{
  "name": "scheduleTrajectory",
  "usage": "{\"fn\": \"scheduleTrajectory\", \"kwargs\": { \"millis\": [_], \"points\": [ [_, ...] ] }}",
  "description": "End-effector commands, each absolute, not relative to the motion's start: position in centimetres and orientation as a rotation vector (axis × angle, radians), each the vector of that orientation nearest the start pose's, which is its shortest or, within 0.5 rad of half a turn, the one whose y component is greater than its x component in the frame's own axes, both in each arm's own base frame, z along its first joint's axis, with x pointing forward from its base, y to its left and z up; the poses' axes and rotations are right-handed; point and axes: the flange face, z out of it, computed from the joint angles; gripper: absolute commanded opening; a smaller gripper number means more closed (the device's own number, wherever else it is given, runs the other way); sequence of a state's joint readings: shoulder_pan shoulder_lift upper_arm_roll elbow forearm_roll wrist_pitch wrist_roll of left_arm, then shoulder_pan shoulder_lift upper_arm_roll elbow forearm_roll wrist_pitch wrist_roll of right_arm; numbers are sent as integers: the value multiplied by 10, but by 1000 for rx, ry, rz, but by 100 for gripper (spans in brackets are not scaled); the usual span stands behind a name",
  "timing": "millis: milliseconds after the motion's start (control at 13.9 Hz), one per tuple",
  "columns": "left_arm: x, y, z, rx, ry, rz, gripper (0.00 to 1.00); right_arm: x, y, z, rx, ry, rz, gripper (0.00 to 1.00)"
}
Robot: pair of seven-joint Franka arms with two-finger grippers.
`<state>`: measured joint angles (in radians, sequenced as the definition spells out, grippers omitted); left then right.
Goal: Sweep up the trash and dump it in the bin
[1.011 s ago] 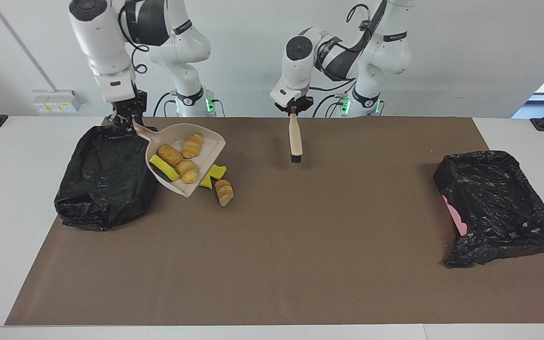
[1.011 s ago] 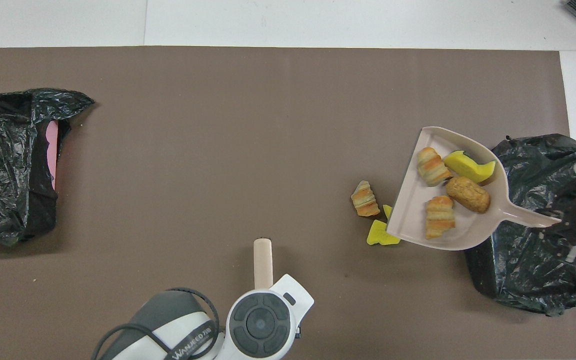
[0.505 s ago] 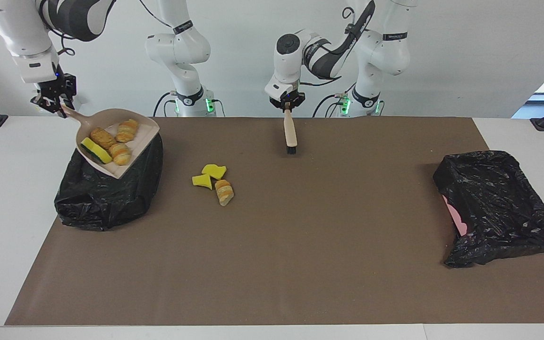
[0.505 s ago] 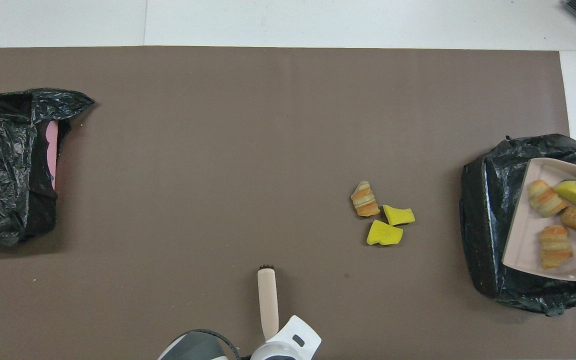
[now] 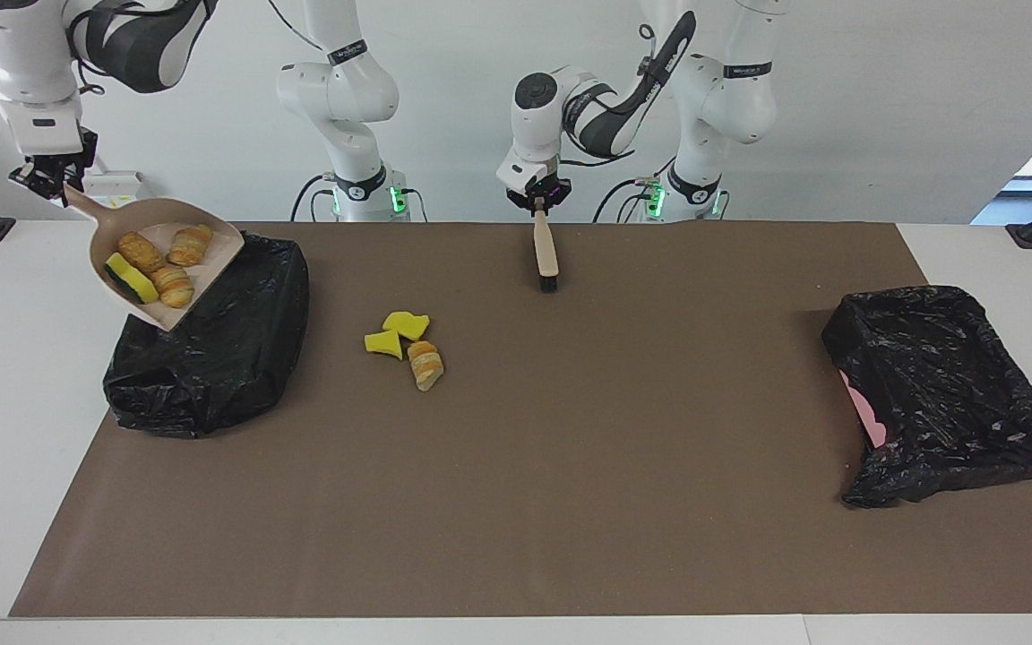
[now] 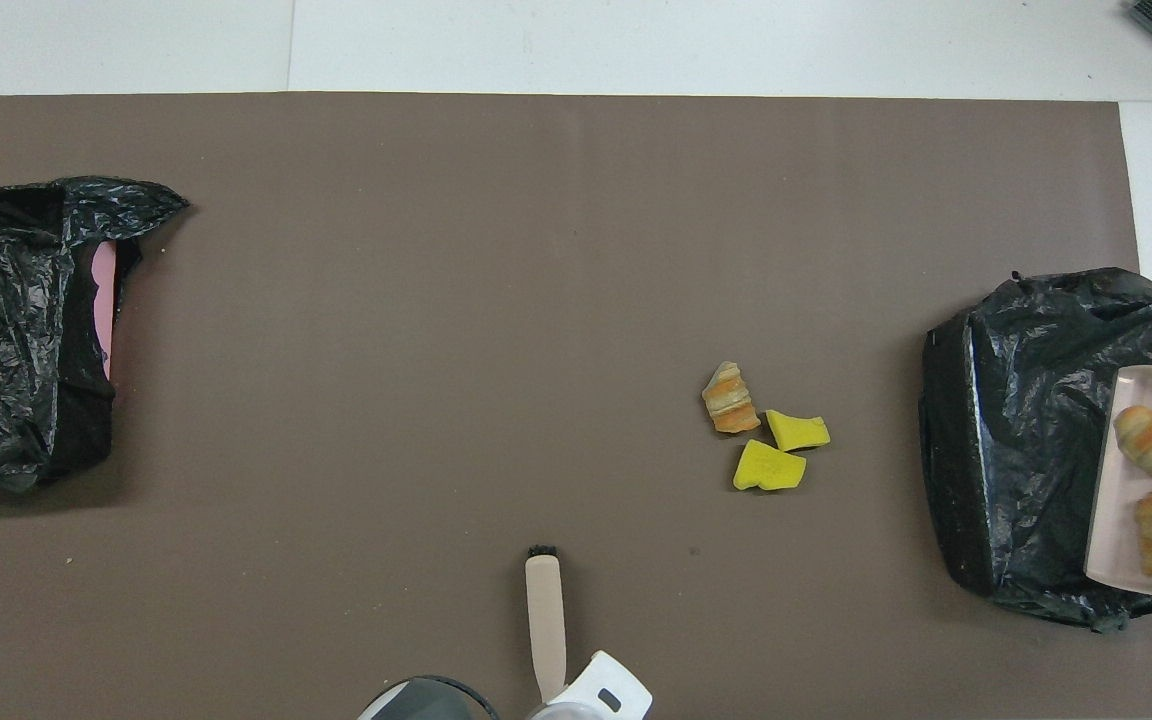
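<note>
My right gripper (image 5: 50,182) is shut on the handle of a beige dustpan (image 5: 210,260), held tilted in the air over the black-bagged bin (image 5: 211,358) at the right arm's end. Several pieces of trash lie in the pan (image 6: 1111,530): striped rolls (image 5: 174,287) and a green-backed yellow sponge (image 5: 129,279). On the mat beside that bin (image 6: 1036,440) lie two yellow sponge chunks (image 5: 395,331) and one roll (image 5: 426,365). My left gripper (image 5: 538,202) is shut on a brush (image 5: 545,255), bristles down, over the mat's edge nearest the robots.
A second black-bagged bin (image 5: 937,394) with a pink side showing sits at the left arm's end of the brown mat (image 5: 570,466). White tabletop borders the mat.
The right arm carried the loaded dustpan, already in the air, over the bin, uncovering two sponge chunks. The left arm drew the brush back toward the robots.
</note>
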<state>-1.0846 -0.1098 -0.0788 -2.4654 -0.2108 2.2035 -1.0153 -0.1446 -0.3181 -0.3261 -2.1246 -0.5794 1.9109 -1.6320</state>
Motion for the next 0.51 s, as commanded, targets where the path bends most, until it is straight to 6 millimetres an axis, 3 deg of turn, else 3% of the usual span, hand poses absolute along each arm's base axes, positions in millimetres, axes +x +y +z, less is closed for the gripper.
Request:
{"fn": "scheduleTrajectory", "kwargs": {
  "millis": [0, 72, 144, 217, 433],
  "points": [
    [170, -416, 321, -3057, 5, 289, 31, 411, -247, 546, -2440, -2366, 726, 0],
    [173, -413, 321, -3053, 6, 295, 55, 416, -238, 545, -2350, -2446, 746, 0],
    [177, -414, 325, -3062, -2, 291, 88, 420, -233, 546, -2289, -2502, 801, 0],
    [189, -413, 333, -3079, -22, 286, 100, 426, -226, 543, -2225, -2550, 847, 0],
    [253, -409, 375, -3130, -29, 275, 100, 433, -230, 536, -2232, -2551, 860, 0]
  ]
}}
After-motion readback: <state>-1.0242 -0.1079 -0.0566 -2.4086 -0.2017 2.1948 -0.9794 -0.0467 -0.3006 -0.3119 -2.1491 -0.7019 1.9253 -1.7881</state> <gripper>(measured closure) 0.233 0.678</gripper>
